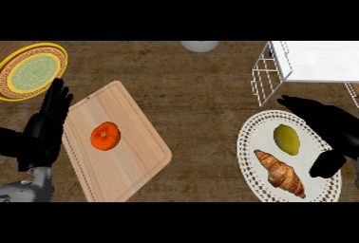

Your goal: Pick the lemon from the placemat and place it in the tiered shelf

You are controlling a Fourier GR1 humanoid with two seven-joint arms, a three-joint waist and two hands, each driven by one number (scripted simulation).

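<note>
Where lacy placemat (254, 138) lies, oval lemon (286, 139) sits.

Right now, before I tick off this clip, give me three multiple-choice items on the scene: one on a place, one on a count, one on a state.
1. Where does the lemon lie? A. on the cutting board; B. on the placemat, beside the croissant; C. in the tiered shelf.
2. How many foods lie on the placemat? A. one; B. two; C. three.
3. How is the right hand? A. open, right of the lemon, holding nothing; B. curled round the lemon; C. shut on the croissant.
Answers: 1 B, the lemon rests on the white mat; 2 B, only lemon and croissant are there; 3 A, its fingers are stretched out and the lemon shows whole beside it.
</note>
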